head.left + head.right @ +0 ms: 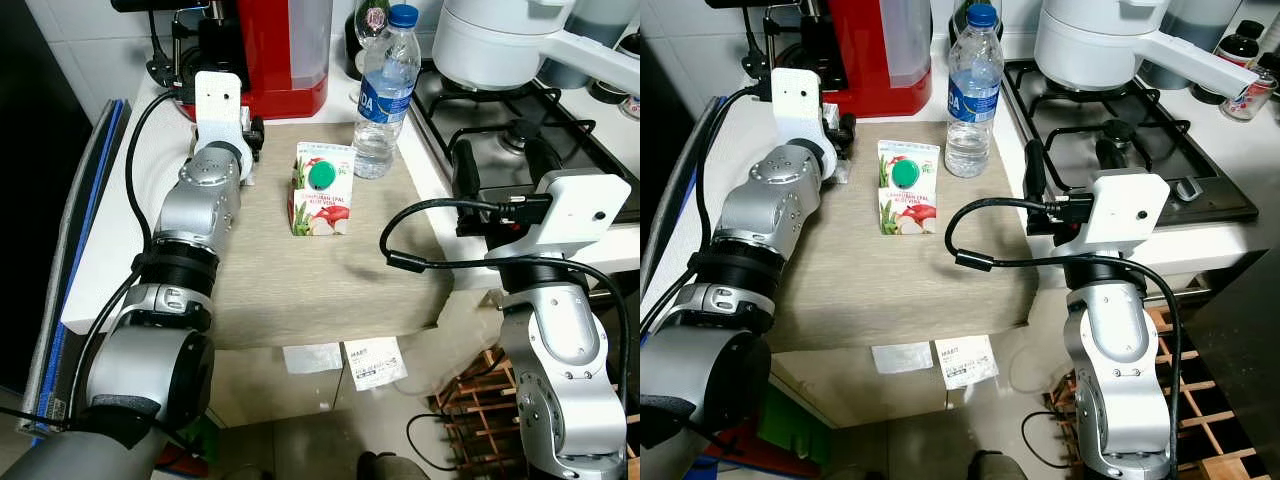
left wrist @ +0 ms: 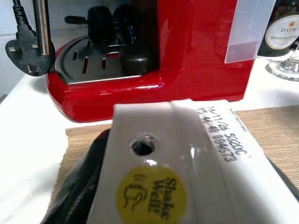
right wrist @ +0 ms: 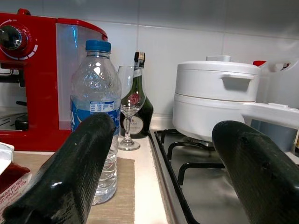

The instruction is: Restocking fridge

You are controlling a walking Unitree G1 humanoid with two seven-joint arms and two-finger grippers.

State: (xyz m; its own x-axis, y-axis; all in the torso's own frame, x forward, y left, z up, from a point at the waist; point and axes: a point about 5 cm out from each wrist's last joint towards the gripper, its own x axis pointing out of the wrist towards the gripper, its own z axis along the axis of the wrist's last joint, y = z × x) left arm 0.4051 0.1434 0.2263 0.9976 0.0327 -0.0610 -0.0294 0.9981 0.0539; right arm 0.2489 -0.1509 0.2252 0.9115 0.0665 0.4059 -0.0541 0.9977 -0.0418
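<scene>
Already the left gripper (image 2: 154, 186) clamps a white carton (image 2: 187, 154) over the table (image 1: 330, 290), the right gripper (image 3: 159, 163) spread open near the water bottle (image 1: 385, 90), which a careless swing might topple.

Head cameras downward; wrist cameras counter-level.

1. The left gripper (image 1: 252, 135) is hiding behind its own wrist, so its fingers are staying unreadable.
2. A white carton (image 2: 187, 158) is crowding the left wrist view, running off the near edge, its small print blurring.
3. The green bottle (image 3: 138, 105) is sitting half behind the wine glass (image 3: 127, 107), label too small to read.
4. The white pot (image 1: 500, 40) is getting cropped at the far edge.
</scene>
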